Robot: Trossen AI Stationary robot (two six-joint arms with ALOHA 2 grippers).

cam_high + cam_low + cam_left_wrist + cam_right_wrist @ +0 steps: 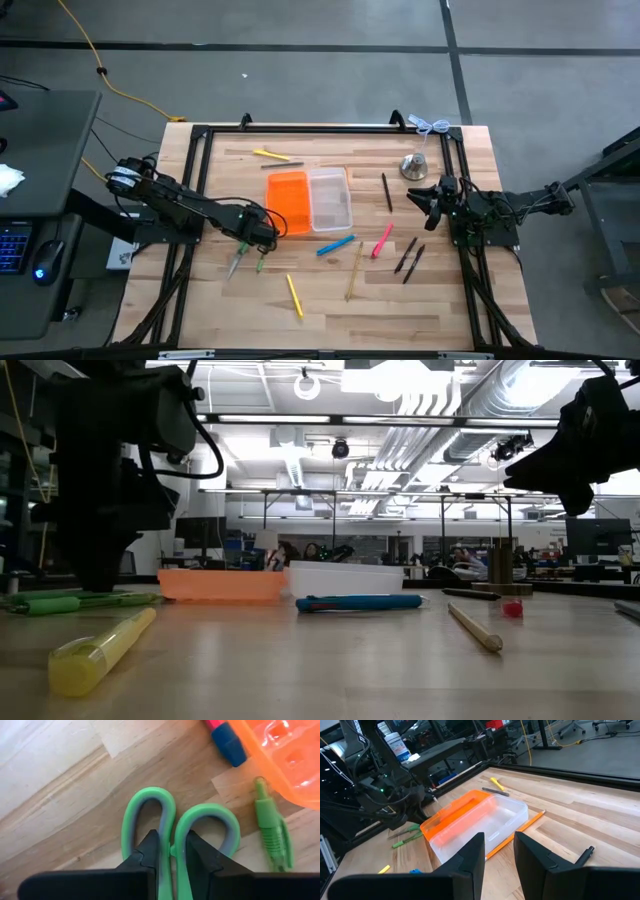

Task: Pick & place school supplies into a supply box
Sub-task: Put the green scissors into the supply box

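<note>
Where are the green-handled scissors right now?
In the high view the scissors lie on the table's left side, just below the orange half of the supply box, beside a green pen. The left gripper straddles their handles.

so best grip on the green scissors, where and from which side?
Grip the scissors at the neck just below the two handle loops, coming straight down from above. They lie flat on the table, so only a top approach clears. The left gripper already straddles that narrow spot, one finger in each loop. Keep clear of the green pen alongside.
</note>
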